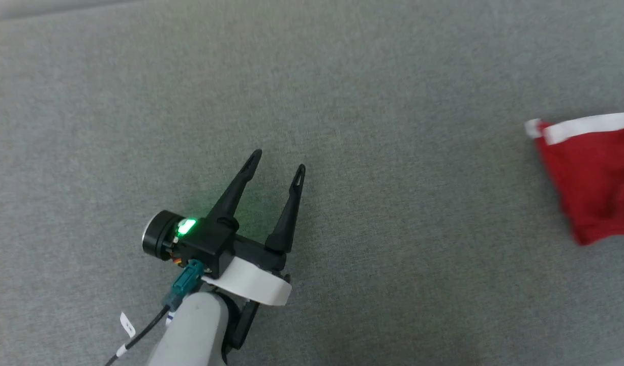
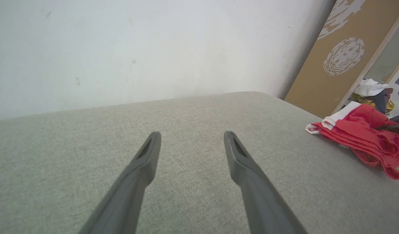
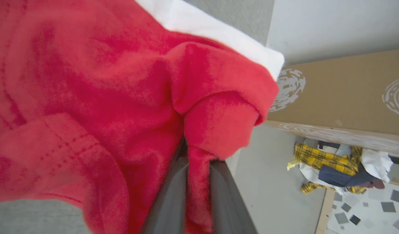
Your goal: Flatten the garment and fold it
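Observation:
The garment [image 1: 594, 178] is red with a white band and lies bunched at the right edge of the grey surface in the head view. It also shows at the right of the left wrist view as a crumpled garment [image 2: 362, 136]. My left gripper [image 1: 277, 163] stands open over bare grey fabric, well left of the garment, its left gripper [image 2: 192, 138] fingers wide apart with nothing between them. In the right wrist view my right gripper [image 3: 196, 162] is shut on a fold of the red garment [image 3: 88, 97], which drapes over its fingers.
The grey padded surface [image 1: 342, 101] stretches wide around the left arm. A white wall [image 2: 137, 48] stands behind it and a brown board [image 2: 342, 55] leans at the right. A pile of other clothes [image 3: 339, 169] lies on the floor beyond the surface's edge.

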You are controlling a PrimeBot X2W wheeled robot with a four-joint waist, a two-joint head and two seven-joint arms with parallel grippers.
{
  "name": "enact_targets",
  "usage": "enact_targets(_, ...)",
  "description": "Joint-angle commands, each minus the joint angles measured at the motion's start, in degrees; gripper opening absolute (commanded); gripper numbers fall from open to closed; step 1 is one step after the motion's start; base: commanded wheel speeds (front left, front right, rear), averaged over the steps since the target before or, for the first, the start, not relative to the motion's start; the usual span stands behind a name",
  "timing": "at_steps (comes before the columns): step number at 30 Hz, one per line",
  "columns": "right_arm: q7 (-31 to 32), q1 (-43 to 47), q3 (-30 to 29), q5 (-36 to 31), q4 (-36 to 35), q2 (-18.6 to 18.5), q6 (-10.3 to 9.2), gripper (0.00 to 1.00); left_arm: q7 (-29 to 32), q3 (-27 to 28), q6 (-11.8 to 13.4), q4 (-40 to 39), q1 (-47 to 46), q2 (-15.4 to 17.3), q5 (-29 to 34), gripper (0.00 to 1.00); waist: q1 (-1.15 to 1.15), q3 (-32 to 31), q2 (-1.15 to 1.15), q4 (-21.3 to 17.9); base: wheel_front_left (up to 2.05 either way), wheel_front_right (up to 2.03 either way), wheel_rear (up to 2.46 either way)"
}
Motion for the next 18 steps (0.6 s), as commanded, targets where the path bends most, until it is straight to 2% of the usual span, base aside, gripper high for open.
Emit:
enact_targets(1,-1.66,-0.21,-1.25,-1.28,2.29,-0.74,-0.14,0.0,-0.28,-0.05,-0.42,-0.37,-1.08,0.45,0.67,1.0,-0.02,4.4,0.01,0.55,0.0,0.0,0.0)
enact_targets(9,-10.76,-1.35,-10.82,-7.58,12.89,-1.14,-0.14,0.0,-0.28,0.59,-0.61,-1.56,-2.9,1.02,0.89,1.0,-0.02,8.21,0.01,2.92,0.0,0.0,0.0)
enact_targets(15,-13.64,-2.44,-13.88,-9.87,17.28,0.94,-0.14,0.0,-0.28,0.73,-0.7,-1.52,-3.61,0.98,0.96,1.0,-0.02,8.9,0.01,3.54,0.0,0.0,0.0)
enact_targets(16,-14.11,-2.66,-14.32,-10.35,17.81,1.24,-0.14,0.44,-0.28,0.75,-0.71,-1.38,-3.62,0.93,0.93,1.0,-0.02,8.63,0.01,3.57,0.0,0.0,0.0)
enact_targets(17,-14.66,-2.86,-14.74,-10.92,18.21,1.47,-0.14,1.0,-0.28,0.77,-0.72,-1.21,-3.55,0.87,0.87,1.0,-0.02,8.23,0.01,3.56,0.0,0.0,0.0)
enact_targets(18,-15.25,-3.05,-15.11,-11.45,18.51,1.69,-0.14,1.0,-0.28,0.8,-0.73,-1.05,-3.45,0.79,0.79,1.0,-0.02,7.68,0.01,3.54,0.0,0.0,0.0)
